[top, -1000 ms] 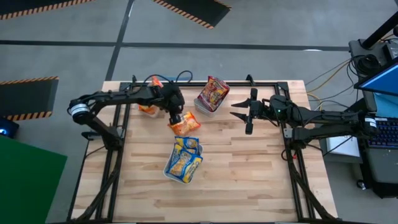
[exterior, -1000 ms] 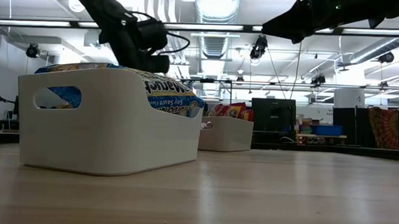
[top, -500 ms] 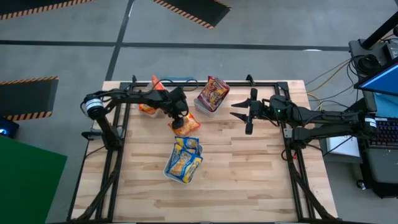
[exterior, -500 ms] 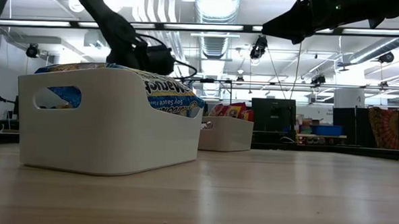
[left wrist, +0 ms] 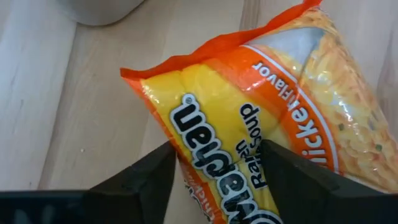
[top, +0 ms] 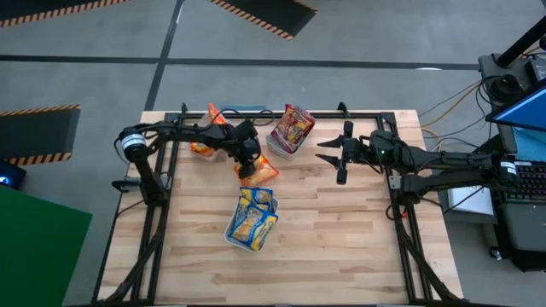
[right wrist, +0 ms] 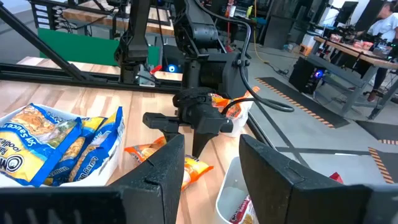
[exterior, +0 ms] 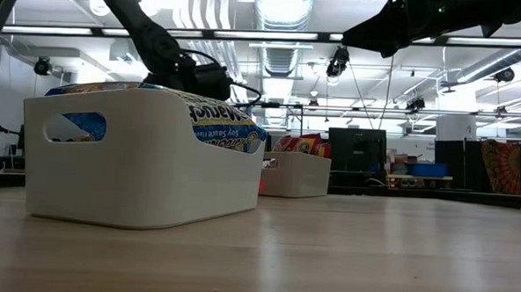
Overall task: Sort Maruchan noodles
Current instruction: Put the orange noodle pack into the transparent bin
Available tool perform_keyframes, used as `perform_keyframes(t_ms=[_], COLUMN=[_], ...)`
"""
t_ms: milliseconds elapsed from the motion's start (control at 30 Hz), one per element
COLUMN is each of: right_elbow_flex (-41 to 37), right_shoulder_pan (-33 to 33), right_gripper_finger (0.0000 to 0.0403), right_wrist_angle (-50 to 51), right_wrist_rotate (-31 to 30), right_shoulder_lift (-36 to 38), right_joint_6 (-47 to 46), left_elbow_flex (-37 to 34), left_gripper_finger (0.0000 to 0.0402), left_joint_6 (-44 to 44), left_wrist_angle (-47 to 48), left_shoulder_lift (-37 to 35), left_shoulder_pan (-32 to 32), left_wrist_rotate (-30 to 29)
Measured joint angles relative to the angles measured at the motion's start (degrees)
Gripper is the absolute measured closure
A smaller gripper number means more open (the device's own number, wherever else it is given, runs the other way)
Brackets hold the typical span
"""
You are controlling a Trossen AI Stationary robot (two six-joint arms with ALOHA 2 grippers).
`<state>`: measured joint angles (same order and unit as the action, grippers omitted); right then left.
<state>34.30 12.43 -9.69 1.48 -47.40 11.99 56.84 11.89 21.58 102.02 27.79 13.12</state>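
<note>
An orange Maruchan noodle packet (left wrist: pixel 249 106) lies flat on the wooden table (top: pixel 341 239) near the middle (top: pixel 260 177). My left gripper (top: pixel 248 164) points steeply down over it, open, one finger on each side of the packet's end (left wrist: pixel 214 155). My right gripper (top: pixel 328 153) hovers open and level above the table's far right part, with nothing between its fingers (right wrist: pixel 211 143). Blue-and-yellow packets fill a white bin (top: pixel 252 220). Dark red packets (top: pixel 292 128) and other orange ones (top: pixel 203 143) lie in bins at the far edge. My left gripper stands open astride the orange packet's end (left wrist: pixel 217 186), coming from above at a slant, with the fingers (left wrist: pixel 146 180) on either side of it. Whether the fingertips touch the packet I cannot tell. The packet rests flat on the table.
The white bin of blue-and-yellow packets (exterior: pixel 137 158) stands just on the near side of the orange packet. The bin of dark red packets (exterior: pixel 295 172) is close on its far right. A black frame (top: pixel 375 115) runs along the table's edges. Bare wood lies to the near right.
My left gripper has sunk toward the table and the orange packet, shifting slightly toward the near edge. The packet shows about the same size and place in the high view and still lies on the wood. My right arm has kept still.
</note>
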Motion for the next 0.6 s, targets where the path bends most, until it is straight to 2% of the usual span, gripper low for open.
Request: perform_keyframes(t_ms=[400, 500, 600], right_elbow_flex=[0.00, 0.00, 0.00], right_shoulder_pan=[0.00, 0.00, 0.00], right_gripper_finger=[0.0261, 0.0258, 0.0257], right_wrist_angle=[0.00, -0.02, -0.02], right_wrist_rotate=[-0.02, -0.02, -0.02], right_shoulder_lift=[0.00, -0.02, 0.00], right_joint_6=[0.22, 0.22, 0.22], left_elbow_flex=[-0.04, -0.15, -0.31], left_gripper_finger=[0.0357, 0.0387, 0.0399], left_joint_6=[0.18, 0.17, 0.35], left_wrist_angle=[0.07, 0.58, 1.27], left_shoulder_lift=[-0.61, -1.83, -4.13], left_shoulder_pan=[-0.47, -0.63, -0.70], left_wrist_rotate=[-0.40, -0.86, -1.11])
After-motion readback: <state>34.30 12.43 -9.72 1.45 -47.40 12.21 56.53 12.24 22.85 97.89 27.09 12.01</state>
